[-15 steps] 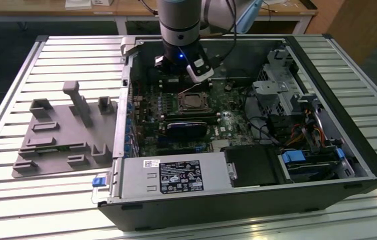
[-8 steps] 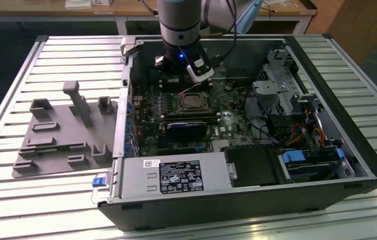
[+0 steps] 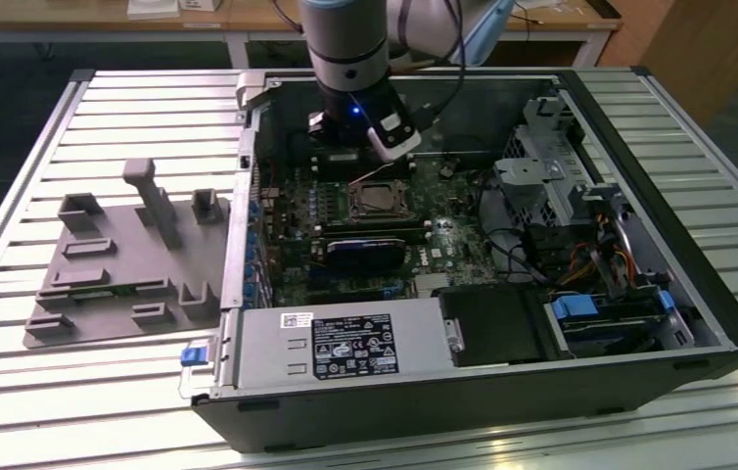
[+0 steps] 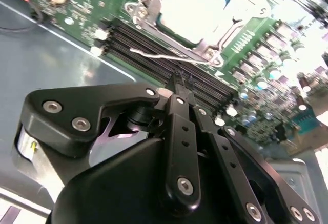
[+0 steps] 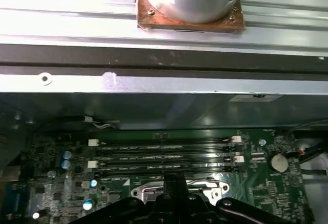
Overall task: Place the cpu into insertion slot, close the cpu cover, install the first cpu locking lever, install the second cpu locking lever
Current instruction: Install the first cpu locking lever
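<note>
While the arm reaches down into the open computer case (image 3: 474, 392), which stands on the slatted desk (image 3: 29, 411) toward the edge at the exterior view's right, the gripper (image 4: 183, 79) sits low over the motherboard (image 4: 266, 96), just beside the socket. Jaws: drawn together, at most a sliver between the tips, nothing held. The cpu (image 4: 197, 3) lies flat in the insertion slot (image 3: 353, 202), its pale top glaring in the second wrist view. The cpu cover (image 4: 148, 8) appears folded down around it as a frame. One locking lever (image 4: 169, 56), a thin bright wire, stands clear of the board on the socket side facing the memory slots (image 4: 138, 42), apparently not hooked. The jaw tips are just short of it, over the slots, seemingly not touching. Other lever: cannot tell. A grey fixture tray (image 3: 121, 264) rests apart from the case, toward the desk edge at the exterior view's left. Judged stage: cpu seated, cover down, lever work in hand. Risks: a wire this thin and springy could slide off closed tips under a push and snap up. An off-line push could miss the retaining hook, leaving the cover unclamped. Tips travelling low could scrape the memory slots. Uneven load on an unclamped cover could shift the cpu on its contacts.
</note>
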You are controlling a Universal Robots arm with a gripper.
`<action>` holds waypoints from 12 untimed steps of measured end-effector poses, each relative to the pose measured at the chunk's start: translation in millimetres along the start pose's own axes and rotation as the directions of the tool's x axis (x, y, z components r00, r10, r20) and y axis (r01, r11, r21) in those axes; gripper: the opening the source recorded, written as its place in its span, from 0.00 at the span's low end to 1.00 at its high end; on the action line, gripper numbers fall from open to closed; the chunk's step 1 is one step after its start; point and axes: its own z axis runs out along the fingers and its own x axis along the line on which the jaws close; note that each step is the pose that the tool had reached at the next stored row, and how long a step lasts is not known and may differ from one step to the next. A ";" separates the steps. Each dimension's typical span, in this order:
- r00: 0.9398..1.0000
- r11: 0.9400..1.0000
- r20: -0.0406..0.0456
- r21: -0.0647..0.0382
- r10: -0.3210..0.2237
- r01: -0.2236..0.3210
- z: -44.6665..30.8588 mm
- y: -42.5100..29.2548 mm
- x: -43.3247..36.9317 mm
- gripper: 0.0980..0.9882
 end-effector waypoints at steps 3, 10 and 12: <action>1.000 1.000 0.013 0.001 0.008 -0.008 2.1 -0.7 0.3 0.00; 0.996 0.996 0.038 0.011 0.083 -0.084 9.5 -3.1 1.1 0.00; 0.994 0.995 0.042 0.013 0.096 -0.096 11.4 -3.6 0.6 0.00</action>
